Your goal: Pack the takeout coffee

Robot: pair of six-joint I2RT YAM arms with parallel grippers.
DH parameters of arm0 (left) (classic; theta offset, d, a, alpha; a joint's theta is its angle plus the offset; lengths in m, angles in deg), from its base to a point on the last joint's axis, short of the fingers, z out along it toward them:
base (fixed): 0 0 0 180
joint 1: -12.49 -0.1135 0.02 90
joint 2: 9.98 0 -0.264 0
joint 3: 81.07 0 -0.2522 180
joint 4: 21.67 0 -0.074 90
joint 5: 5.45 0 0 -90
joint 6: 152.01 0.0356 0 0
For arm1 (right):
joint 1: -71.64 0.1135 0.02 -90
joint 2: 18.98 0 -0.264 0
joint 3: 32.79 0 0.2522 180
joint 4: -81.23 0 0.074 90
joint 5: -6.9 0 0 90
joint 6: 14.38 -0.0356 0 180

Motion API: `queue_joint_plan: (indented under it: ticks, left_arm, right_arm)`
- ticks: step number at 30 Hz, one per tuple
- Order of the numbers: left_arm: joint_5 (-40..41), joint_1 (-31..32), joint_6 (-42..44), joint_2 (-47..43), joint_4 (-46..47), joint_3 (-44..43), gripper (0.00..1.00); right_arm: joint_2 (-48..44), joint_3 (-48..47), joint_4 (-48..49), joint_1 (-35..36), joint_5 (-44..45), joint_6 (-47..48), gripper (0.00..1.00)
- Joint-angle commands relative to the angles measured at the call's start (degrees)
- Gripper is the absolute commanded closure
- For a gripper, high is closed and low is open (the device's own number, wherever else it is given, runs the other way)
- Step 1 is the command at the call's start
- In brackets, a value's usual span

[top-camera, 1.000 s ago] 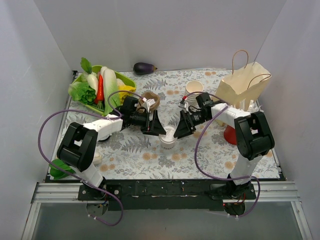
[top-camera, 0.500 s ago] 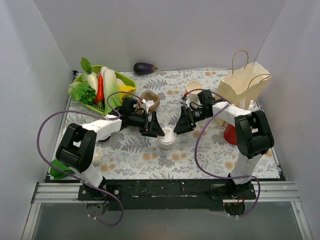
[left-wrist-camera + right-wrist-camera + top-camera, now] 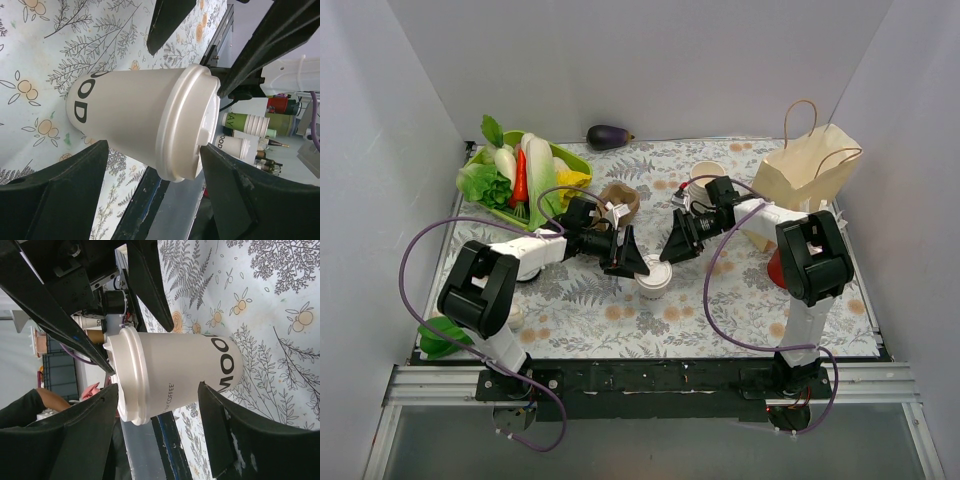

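1. Cup (image 3: 655,278): lidded, standing upright on the floral mat (image 3: 580,305), near its centre, between the two grippers.
2. Left gripper (image 3: 631,264): jaws spread wide, both on the same side of the cup; contact cannot be confirmed.
3. Right gripper (image 3: 675,255): jaws likewise wide, both on the opposite side of the cup.
4. Paper bag (image 3: 810,172): far right, well apart.

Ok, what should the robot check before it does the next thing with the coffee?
1. The lid sits on the coffee cup: ok.
2. The coffee cup stands upright on the table: ok.
3. The left gripper is open, facing the cup: ok.
4. The right gripper is open: ok.
5. Something holds the cup: not ok, neither gripper is shut on it.
6. The paper bag is open on top: cannot tell.
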Motion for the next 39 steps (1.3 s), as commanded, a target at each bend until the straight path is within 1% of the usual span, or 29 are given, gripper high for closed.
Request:
queue_joint_plan:
  ticks: [1,4,7,9,13,15,19,25,34,39]
  left_arm:
    - [-1.2,-0.4,0.5,0.7,0.1,-1.0,0.27]
    - [-1.3,-0.4,0.6,1.0,0.2,-1.0,0.27]
    - [-1.3,-0.6,0.4,1.6,0.0,-1.0,0.28]
    - [-1.3,-0.9,0.3,2.0,0.3,-0.8,0.28]
    - [-1.8,-1.4,-0.6,2.8,1.2,-0.1,0.3]
    - [-2.5,-1.8,-1.4,3.0,2.1,0.5,0.3]
    - [-2.8,-1.9,-2.1,3.4,2.9,0.9,0.31]
    - [-3.0,-2.0,-3.0,4.0,4.1,1.8,0.31]
    - [-1.4,-2.0,-2.6,5.7,3.9,3.3,0.32]
    - [-1.5,-2.0,-3.2,6.5,6.1,4.5,0.32]
  right_arm:
    - [1.0,-1.3,1.0,0.7,-1.4,-0.2,0.29]
    - [1.7,-0.6,1.2,0.7,-1.3,-0.6,0.31]
    - [2.2,1.3,2.6,0.7,-1.2,-2.6,0.35]
    - [2.4,3.4,4.5,0.6,-1.7,-4.3,0.37]
    - [2.9,5.8,11.3,0.5,-3.2,-11.1,0.42]
    - [3.4,6.3,12.2,0.6,-3.4,-12.0,0.44]
    - [3.8,7.3,12.4,0.5,-3.1,-12.6,0.45]
    - [3.6,10.6,15.1,0.6,-2.7,-15.1,0.46]
    - [3.3,13.7,16.7,0.6,-2.0,-15.9,0.48]
    - [4.0,14.5,17.4,0.6,-1.7,-16.6,0.49]
